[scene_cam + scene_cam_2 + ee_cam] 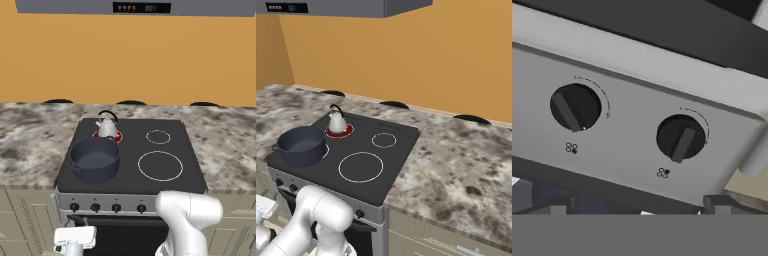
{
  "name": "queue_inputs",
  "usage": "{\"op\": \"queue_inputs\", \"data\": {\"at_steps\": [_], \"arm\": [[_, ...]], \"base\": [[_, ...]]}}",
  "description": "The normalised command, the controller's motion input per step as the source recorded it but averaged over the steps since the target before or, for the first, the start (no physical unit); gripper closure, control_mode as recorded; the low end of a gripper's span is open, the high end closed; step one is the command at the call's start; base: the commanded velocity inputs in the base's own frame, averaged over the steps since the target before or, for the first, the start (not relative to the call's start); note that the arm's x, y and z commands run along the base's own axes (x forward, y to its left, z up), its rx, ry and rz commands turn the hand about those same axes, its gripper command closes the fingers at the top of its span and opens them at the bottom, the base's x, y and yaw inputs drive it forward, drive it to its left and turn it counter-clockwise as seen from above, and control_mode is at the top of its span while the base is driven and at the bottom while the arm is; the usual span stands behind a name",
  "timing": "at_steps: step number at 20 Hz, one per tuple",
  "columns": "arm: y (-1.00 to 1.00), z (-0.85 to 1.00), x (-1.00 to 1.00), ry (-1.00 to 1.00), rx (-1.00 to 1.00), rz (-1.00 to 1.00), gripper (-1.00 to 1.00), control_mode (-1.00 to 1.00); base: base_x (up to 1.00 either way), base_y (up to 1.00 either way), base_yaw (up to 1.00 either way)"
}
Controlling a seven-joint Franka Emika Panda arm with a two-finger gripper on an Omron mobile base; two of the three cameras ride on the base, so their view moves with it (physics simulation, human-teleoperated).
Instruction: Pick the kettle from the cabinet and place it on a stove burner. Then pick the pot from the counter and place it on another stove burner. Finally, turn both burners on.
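Kettle [107, 126] and pot [95, 160] sit on burners above the spread pincer [637, 212]; kettle's glows, pot's knob [575, 107] ahead remains

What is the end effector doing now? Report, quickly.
End effector: open, holding nothing, facing the stove knobs.
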Motion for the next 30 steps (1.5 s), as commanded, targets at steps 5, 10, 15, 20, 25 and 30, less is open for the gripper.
{"op": "queue_inputs", "data": {"at_steps": [5, 10, 15, 20, 25, 30], "arm": [[0.14, 0.00, 0.06, 0.01, 0.13, 0.01, -1.00, -1.00], [0.35, 0.00, 0.20, 0.02, 0.07, 0.00, -1.00, -1.00], [0.30, 0.00, 0.32, 0.07, 0.04, 0.00, -1.00, -1.00], [0.01, -0.05, 0.13, 0.05, 0.06, 0.00, -1.00, -1.00], [0.00, -0.21, 0.19, 0.00, 0.01, 0.00, -1.00, -1.00], [0.00, -0.24, 0.03, 0.00, 0.02, 0.00, -1.00, -1.00]], "base": [[0.00, 0.00, 0.00], [0.00, 0.00, 0.00], [0.00, 0.00, 0.00], [0.00, 0.00, 0.00], [0.00, 0.00, 0.00], [0.00, 0.00, 0.00]]}}
